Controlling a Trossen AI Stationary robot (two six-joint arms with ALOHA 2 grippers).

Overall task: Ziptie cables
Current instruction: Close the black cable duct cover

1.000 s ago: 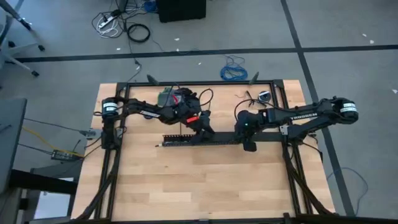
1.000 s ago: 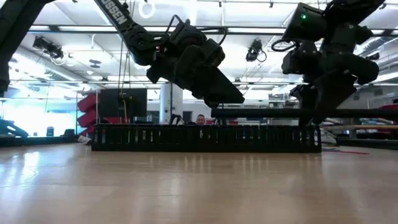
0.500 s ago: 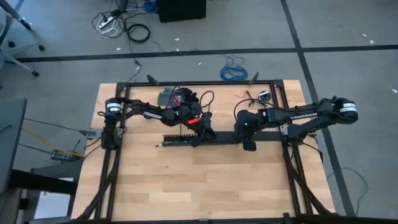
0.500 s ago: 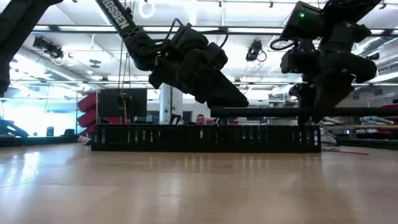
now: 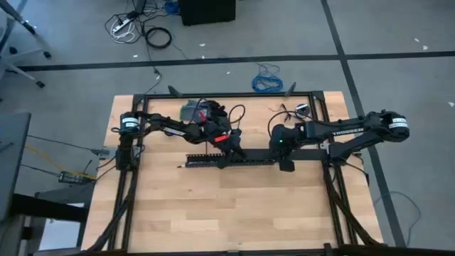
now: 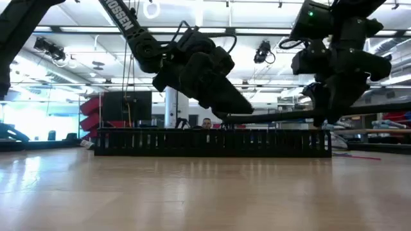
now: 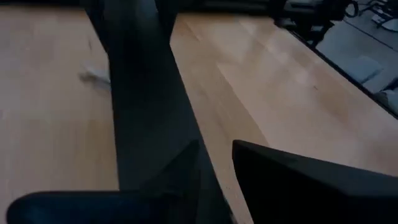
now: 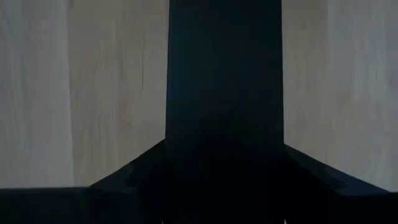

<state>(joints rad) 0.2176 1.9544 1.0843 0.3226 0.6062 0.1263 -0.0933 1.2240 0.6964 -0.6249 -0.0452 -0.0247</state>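
Since a second ago, the long black strip (image 6: 282,116) has tilted, its right end lifted. Right tool (image 6: 327,115) is clenched on that end; left tool (image 6: 234,108) is open over the other end, above the slotted black duct (image 6: 212,142) on the table (image 5: 213,206). I can't tell which cables to tie. Best to lower both ends level. Lettering: "TROSSEN" along the right arm.

The table top (image 5: 213,206) is seen to be pale wood planking — smooth, with a faint sheen in the low view. A matt black, plastic-looking finish is shown by the slotted strip (image 6: 212,142). The frame (image 5: 313,94) around the table looks like dark metal — matt.
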